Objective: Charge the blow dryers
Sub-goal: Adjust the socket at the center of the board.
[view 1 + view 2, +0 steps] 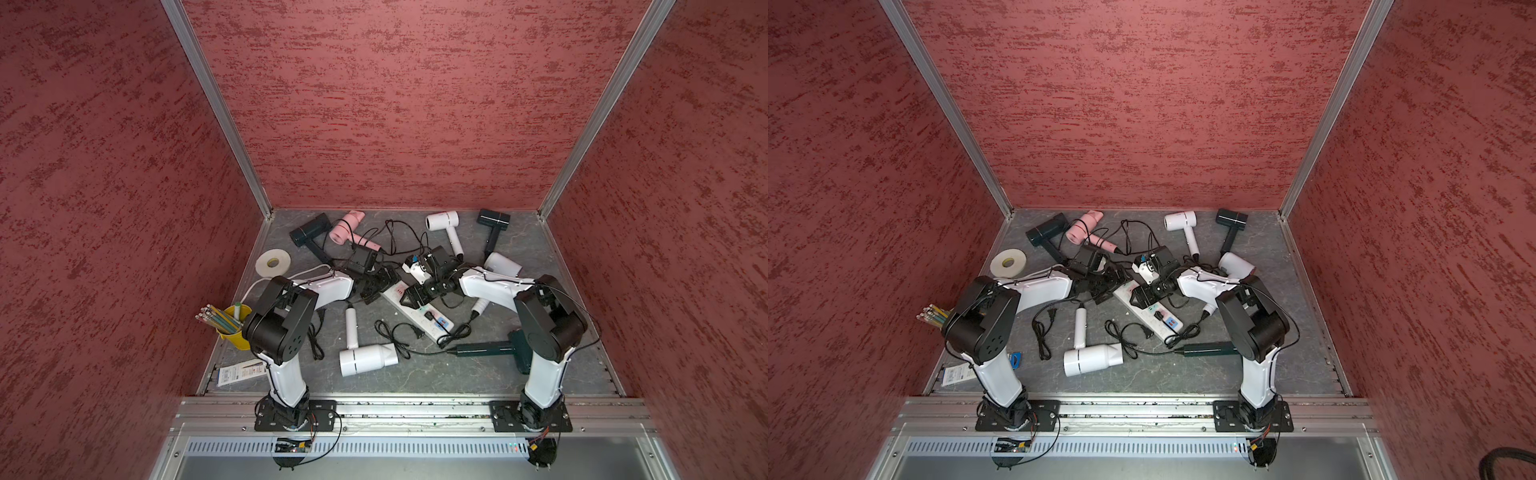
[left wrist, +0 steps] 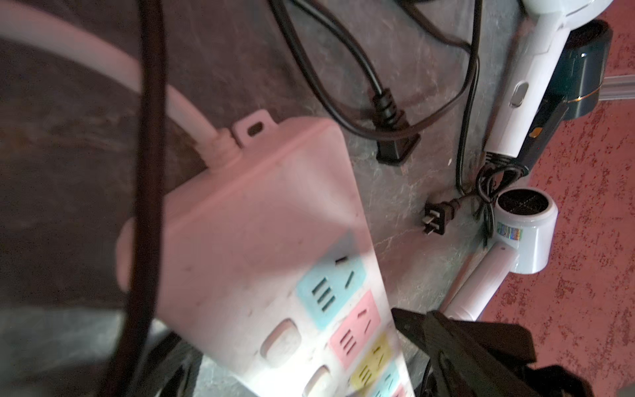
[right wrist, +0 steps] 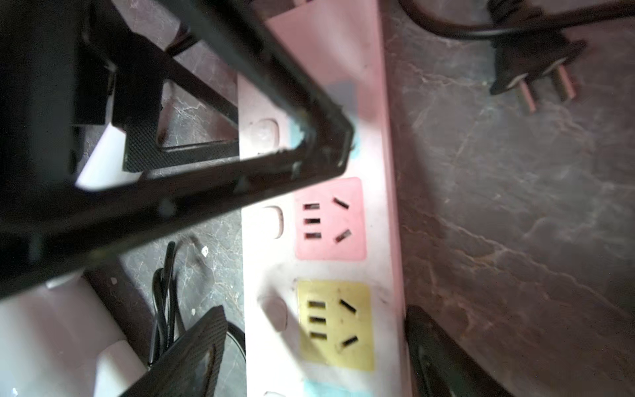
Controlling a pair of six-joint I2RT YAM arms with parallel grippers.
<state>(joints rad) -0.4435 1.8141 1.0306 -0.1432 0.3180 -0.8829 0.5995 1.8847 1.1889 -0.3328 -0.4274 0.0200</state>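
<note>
Several blow dryers lie about the grey table in both top views: pink point(image 1: 347, 226), navy point(image 1: 305, 233), white point(image 1: 442, 220), black point(image 1: 493, 218), a big white one point(image 1: 365, 359) in front and a dark green one point(image 1: 486, 348). The white power strip point(image 1: 419, 316) lies slantwise in the middle. My left gripper point(image 1: 376, 291) is open over its far end point(image 2: 257, 206). My right gripper point(image 3: 309, 361) straddles the strip at the yellow socket point(image 3: 335, 326), jaws apart, with a gap on one side. A loose plug point(image 3: 536, 68) lies beside the strip.
A tape roll point(image 1: 273, 263) and a yellow cup of pencils point(image 1: 232, 324) stand at the left, with a paper packet point(image 1: 241, 372) near the front edge. Black cords and loose plugs point(image 2: 436, 220) tangle around the strip. Red walls close three sides.
</note>
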